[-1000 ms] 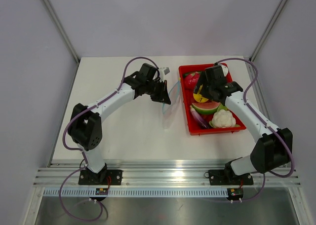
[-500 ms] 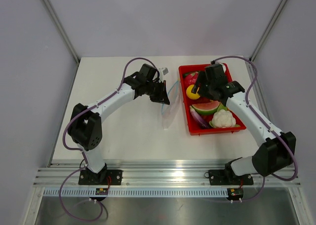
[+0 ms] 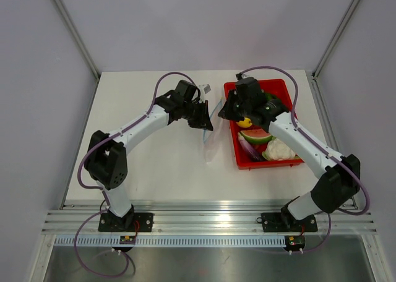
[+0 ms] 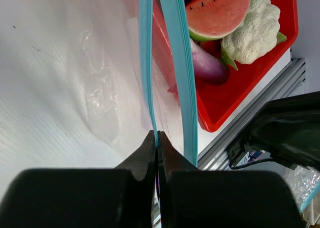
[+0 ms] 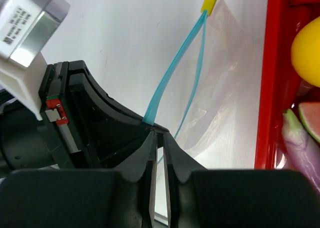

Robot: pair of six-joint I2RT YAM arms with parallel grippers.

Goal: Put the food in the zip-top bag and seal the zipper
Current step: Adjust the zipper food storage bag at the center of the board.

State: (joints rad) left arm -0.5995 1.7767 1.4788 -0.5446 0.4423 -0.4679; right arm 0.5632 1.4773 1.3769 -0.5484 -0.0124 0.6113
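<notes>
zip-top bag [image 3: 213,143] left of tray [image 3: 272,164], food [image 3: 257,135] in tray

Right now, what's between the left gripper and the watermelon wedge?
In the left wrist view: the zipper's free strip and the red tray's wall. The left gripper pinches the other strip.

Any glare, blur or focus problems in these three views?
Top external: even light, soft shadows, glare only on the metal rail. Left wrist: own jaws a dark soft mass, zipper and tray sharp. Right wrist: jaws dark, yellow fruit cropped and soft.
</notes>
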